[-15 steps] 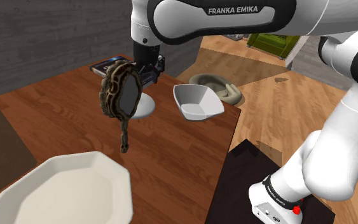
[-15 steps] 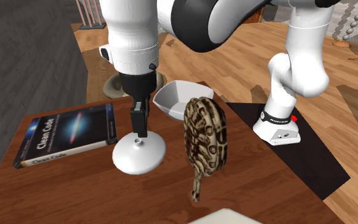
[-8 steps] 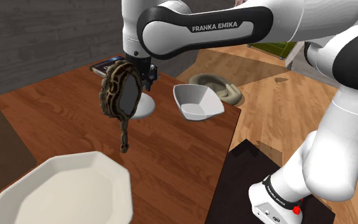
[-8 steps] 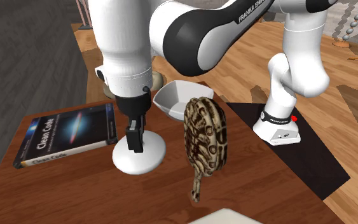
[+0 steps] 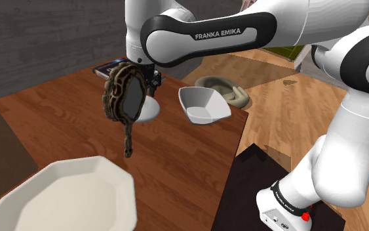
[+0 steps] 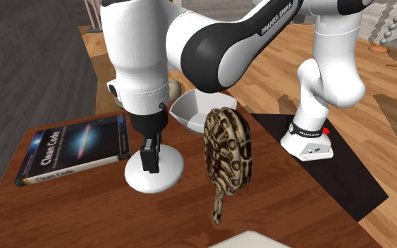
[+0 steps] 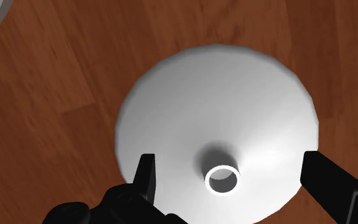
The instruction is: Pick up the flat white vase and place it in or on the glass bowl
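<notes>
This looks like a room in a home, most likely a living or dining area. A dark wooden table carries household things: a hardback book, a hand mirror in an ornate patterned frame, a large white plate and a white bowl. The floor is light wood planking, with a beige ring-shaped cushion lying on it and a dark mat nearby. A grey boarded wall closes the room behind the table.
</notes>
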`<action>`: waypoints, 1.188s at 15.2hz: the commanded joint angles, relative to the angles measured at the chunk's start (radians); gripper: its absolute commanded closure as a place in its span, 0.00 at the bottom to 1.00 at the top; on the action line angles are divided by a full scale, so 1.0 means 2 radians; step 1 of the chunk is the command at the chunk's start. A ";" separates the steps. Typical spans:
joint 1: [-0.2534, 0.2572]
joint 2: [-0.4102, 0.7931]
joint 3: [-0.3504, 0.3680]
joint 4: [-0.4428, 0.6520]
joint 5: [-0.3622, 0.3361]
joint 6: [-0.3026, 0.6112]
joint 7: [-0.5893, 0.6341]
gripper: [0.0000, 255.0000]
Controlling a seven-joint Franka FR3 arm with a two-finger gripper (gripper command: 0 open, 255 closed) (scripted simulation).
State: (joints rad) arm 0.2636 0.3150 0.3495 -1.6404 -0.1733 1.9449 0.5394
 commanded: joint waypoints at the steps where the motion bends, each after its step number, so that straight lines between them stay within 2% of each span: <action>1: 0.000 0.000 0.000 0.000 0.000 0.000 0.000 0.00; 2: 0.000 0.000 0.000 0.000 0.000 0.000 0.000 0.00; 3: 0.000 0.000 0.000 0.000 0.000 0.000 0.000 1.00; 12: 0.000 0.000 0.000 0.000 0.000 0.000 0.000 1.00; 18: 0.001 -0.007 0.002 0.031 0.004 -0.037 -0.004 1.00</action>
State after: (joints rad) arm 0.2653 0.3068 0.3520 -1.5839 -0.1673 1.8813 0.5321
